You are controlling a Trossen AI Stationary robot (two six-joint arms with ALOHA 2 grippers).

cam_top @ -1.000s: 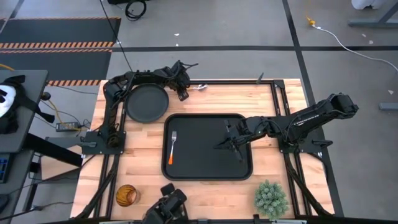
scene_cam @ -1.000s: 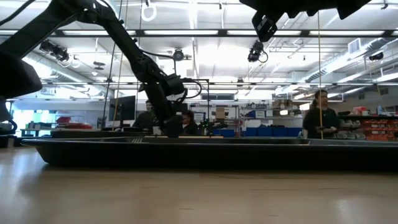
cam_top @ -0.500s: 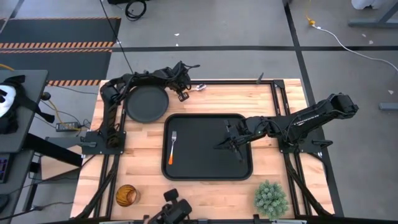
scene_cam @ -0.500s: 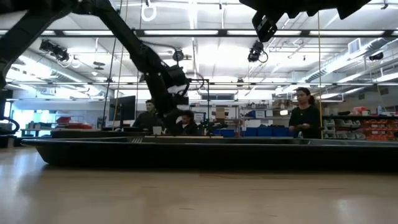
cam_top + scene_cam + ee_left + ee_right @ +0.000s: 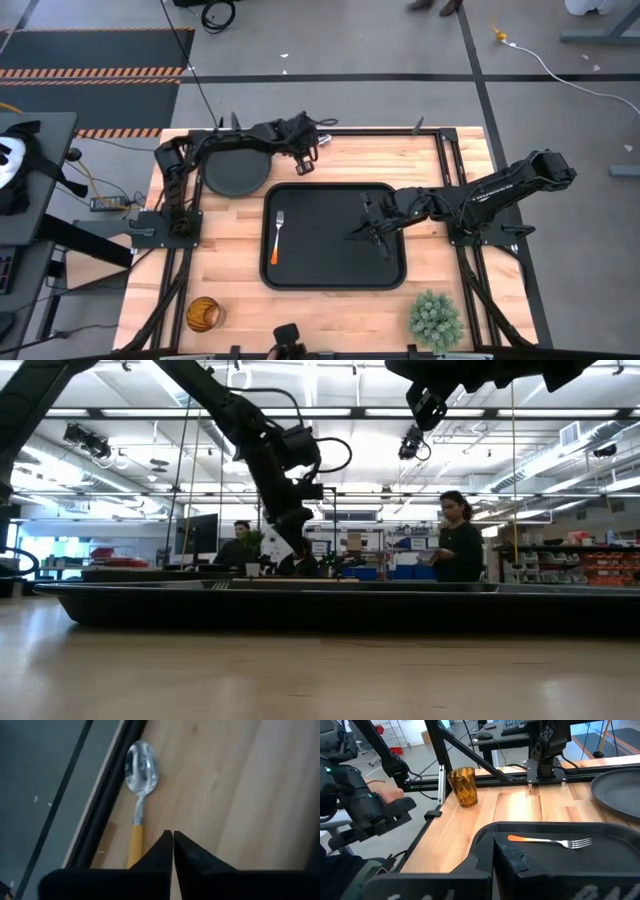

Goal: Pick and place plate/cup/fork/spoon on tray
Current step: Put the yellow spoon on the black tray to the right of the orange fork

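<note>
While left jaws shut empty, spoon [image 5: 139,787] along table edge, handle toward left gripper [image 5: 173,842].

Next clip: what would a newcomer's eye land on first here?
The big black tray in the middle of the table, with only the fork lying on its left part. Next, the left hand raised over the table's far edge by the spoon, fingers shut. The right hand hangs over the tray.

Dark jointed arms [image 5: 480,196], black cabling.
</note>
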